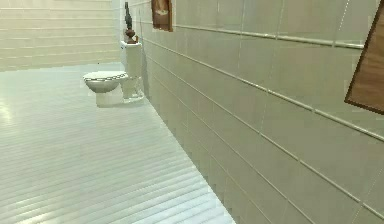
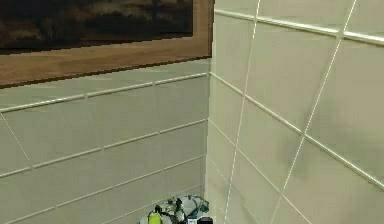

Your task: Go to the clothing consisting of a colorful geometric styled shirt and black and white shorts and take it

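1. In the arm side view, at the bottom edge about the middle, a small cluster of white, green and black pieces was seen and taken for the clothing, with only a bit of the gripper before it. The gripper's far end could not be made out.
2. Whether anything was held by the gripper could not be told.
3. A small green blob (image 2: pixel 156 214) was seen at the cluster's left. It was part of the clothing; whether it was touched by the gripper could not be told.
4. The place of the clothing was before the corner of the walls.
5. Behind the cluster, a corner was formed by two walls of large pale tiles, the left-hand wall (image 2: pixel 100 130) and the right-hand wall (image 2: pixel 300 110).
6. High on the left-hand wall a dark picture in a wooden frame (image 2: pixel 100 30) was hung, cut by the top edge.
7. In the forward view, a pale striped floor (image 1: pixel 70 150) was spread from the bottom edge.
8. A tiled side wall (image 1: pixel 260 130) was seen along the forward view's right, with a wood-framed picture (image 1: pixel 366 62) hung at the right edge.
9. Farther off, a white toilet (image 1: pixel 108 82) was set on the floor against the side wall.
10. A slender dark thing (image 1: pixel 128 22) was stood upright on its tank; its kind could not be told.
11. A second framed picture (image 1: pixel 162 12) was hung on the side wall just before the toilet, at the top edge.
12. The room was closed by a far wall (image 1: pixel 55 35) of pale horizontal bands.
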Tool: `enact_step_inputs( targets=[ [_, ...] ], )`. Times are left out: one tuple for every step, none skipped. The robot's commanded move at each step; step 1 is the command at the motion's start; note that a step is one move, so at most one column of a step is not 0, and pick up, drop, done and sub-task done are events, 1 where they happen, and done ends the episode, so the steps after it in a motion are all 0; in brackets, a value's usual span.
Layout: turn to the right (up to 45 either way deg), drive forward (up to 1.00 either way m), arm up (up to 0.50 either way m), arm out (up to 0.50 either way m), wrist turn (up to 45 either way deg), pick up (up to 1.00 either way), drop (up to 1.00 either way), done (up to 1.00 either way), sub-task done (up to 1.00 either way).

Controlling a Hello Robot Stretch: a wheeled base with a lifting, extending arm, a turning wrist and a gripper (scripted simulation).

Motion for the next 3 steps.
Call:
enact_step_inputs(
  targets=[
    [0.0, 0.0, -0.3, 0.0, 0.0, 0.0, 0.0, 0.0, 0.0],
    [0.0, 0.0, 0.0, 0.0, 0.0, 1.0, 0.0, 0.0, 0.0],
    [0.0, 0.0, 0.1, 0.0, 0.0, 0.0, 0.0, 0.0, 0.0]
  ],
)
